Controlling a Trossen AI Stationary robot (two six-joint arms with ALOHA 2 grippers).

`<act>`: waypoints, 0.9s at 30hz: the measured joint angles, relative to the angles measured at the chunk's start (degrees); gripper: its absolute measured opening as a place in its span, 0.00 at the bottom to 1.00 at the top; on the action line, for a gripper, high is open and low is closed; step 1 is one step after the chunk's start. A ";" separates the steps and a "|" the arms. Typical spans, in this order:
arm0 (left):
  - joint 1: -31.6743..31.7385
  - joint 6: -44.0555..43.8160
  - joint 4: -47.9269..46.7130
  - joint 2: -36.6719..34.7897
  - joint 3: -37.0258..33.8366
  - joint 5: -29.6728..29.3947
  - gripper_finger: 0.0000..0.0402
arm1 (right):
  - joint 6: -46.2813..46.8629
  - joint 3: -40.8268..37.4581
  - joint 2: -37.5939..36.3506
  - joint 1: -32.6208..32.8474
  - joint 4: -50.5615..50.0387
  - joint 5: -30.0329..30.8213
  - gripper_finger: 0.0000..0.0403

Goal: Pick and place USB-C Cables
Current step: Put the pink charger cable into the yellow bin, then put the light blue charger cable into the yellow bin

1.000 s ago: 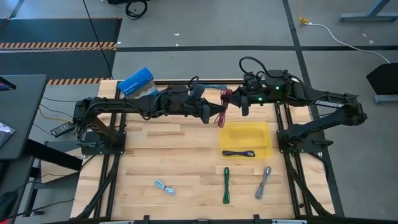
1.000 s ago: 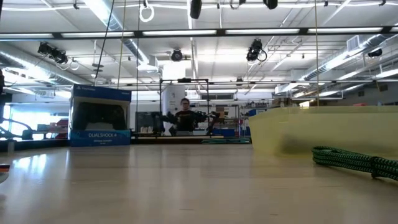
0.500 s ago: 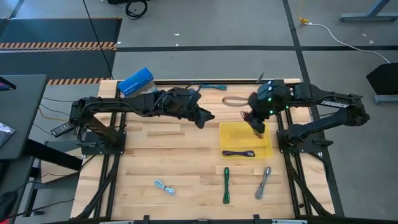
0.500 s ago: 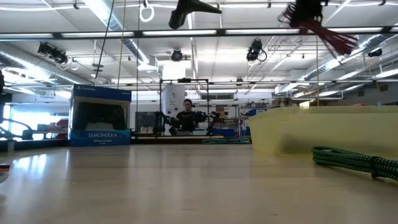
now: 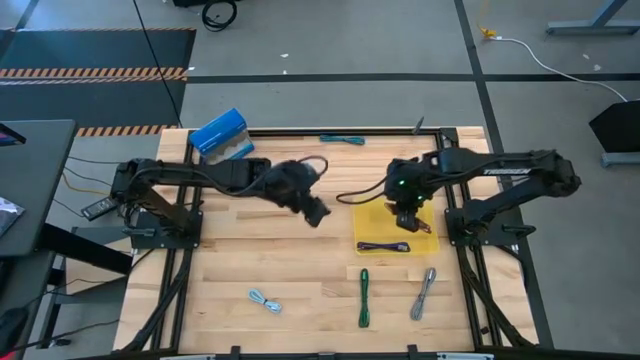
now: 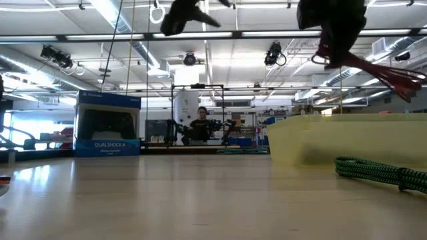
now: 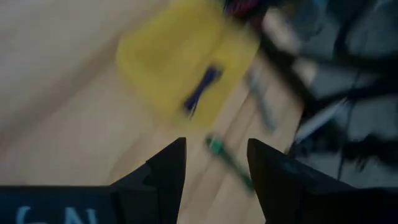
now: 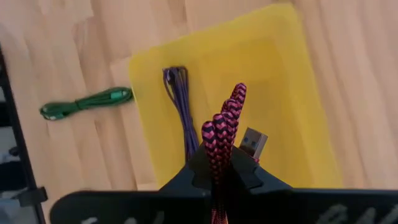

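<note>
Above yellow tray (image 8: 280, 93), right hand (image 8: 217, 163) pinching maroon cable (image 8: 222, 134)

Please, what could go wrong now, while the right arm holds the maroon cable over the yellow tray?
1. The right end effector pinches the maroon cable near one end, and a long part hangs free. On release it may drape over the tray rim.
2. The purple cable already lies in the tray; a low descent could push it.
3. The left end effector, open, is near the tray, so the arms might come close.
</note>
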 joint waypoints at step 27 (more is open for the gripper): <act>-22.10 14.48 -28.43 2.47 -0.17 6.11 0.44 | 3.02 -0.14 -0.49 0.08 5.26 -3.84 0.49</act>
